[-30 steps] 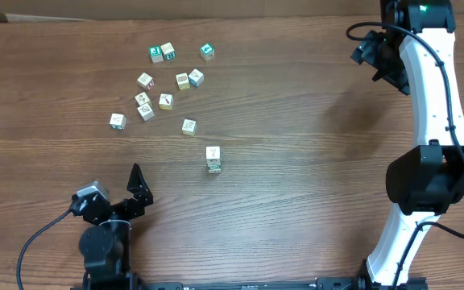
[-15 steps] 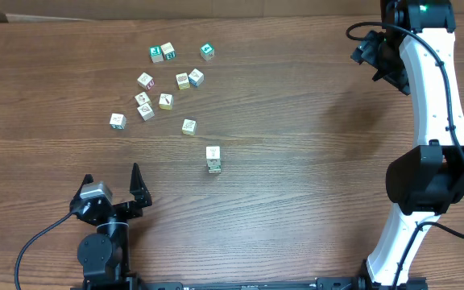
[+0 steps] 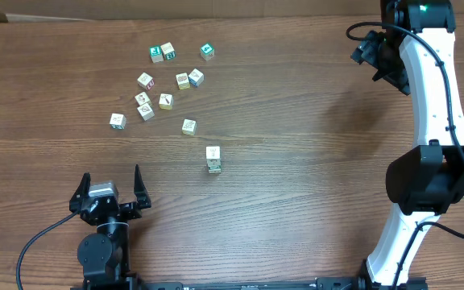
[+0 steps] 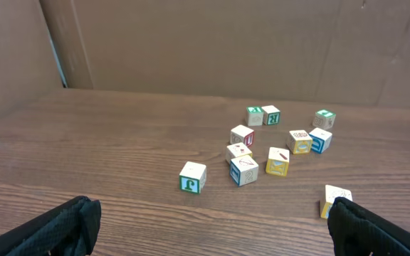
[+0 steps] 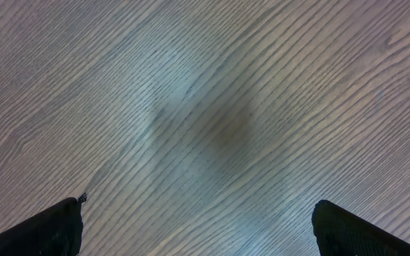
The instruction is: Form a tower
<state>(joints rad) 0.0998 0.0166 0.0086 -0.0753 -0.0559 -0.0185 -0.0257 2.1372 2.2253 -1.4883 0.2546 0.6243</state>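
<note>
The left gripper (image 3: 109,177) is raised at the near edge of the wooden table (image 3: 296,201), jaws spread wide and holding nothing. In its wrist view the two black fingertips (image 4: 62,224) frame the bottom corners. The right gripper (image 3: 374,60) hangs over bare wood at the far right corner, jaws likewise apart and empty, its fingers (image 5: 41,231) wide in its own camera. The tower (image 3: 213,159), a short column of picture cubes, stands alone near the table's middle, well apart from both grippers. How many cubes it holds cannot be told from above. Loose cubes (image 3: 166,101) lie scattered beyond it toward the far left, one (image 3: 188,126) nearest the tower. A brown cardboard wall (image 4: 226,43) backs the table.
</note>
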